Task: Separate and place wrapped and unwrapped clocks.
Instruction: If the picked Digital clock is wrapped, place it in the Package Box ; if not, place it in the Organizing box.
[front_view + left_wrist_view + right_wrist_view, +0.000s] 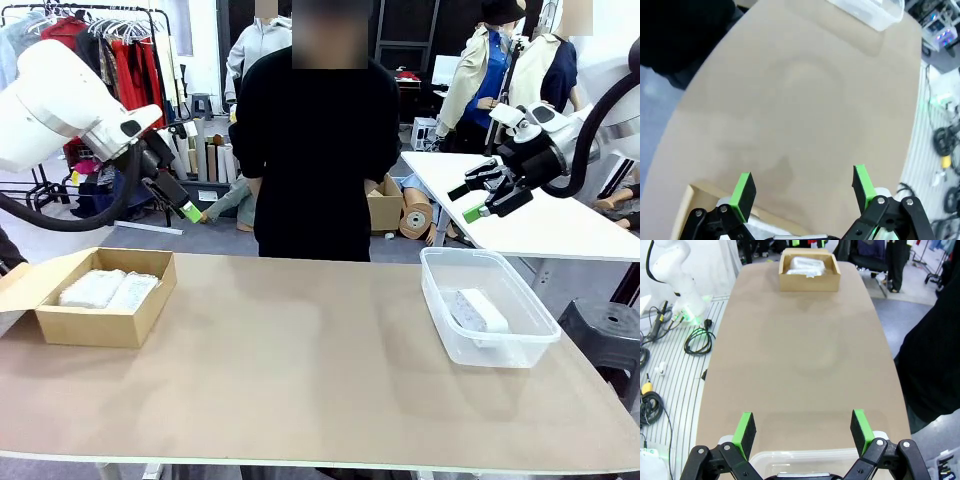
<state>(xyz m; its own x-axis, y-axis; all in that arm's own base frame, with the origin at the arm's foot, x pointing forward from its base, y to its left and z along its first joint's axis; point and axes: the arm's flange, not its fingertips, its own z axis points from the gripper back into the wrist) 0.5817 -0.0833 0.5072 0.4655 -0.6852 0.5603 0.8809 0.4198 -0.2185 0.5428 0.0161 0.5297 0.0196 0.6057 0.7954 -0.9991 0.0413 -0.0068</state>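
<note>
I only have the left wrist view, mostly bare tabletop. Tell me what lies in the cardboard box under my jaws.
Observer: Two bubble-wrapped white blocks lie side by side in the open brown cardboard box.
Operator: Report the clear tub's contents.
Observer: The clear plastic tub holds one white rounded block; whether it is wrapped, I cannot tell.
Operator: Give me the right arm.
Observer: The right gripper hangs above the tub, jaws open and empty.

Two bubble-wrapped clocks (108,289) lie flat, side by side, in the cardboard box (60,322) at left; a third clock (478,310) lies in the clear tub (530,345) at right.
</note>
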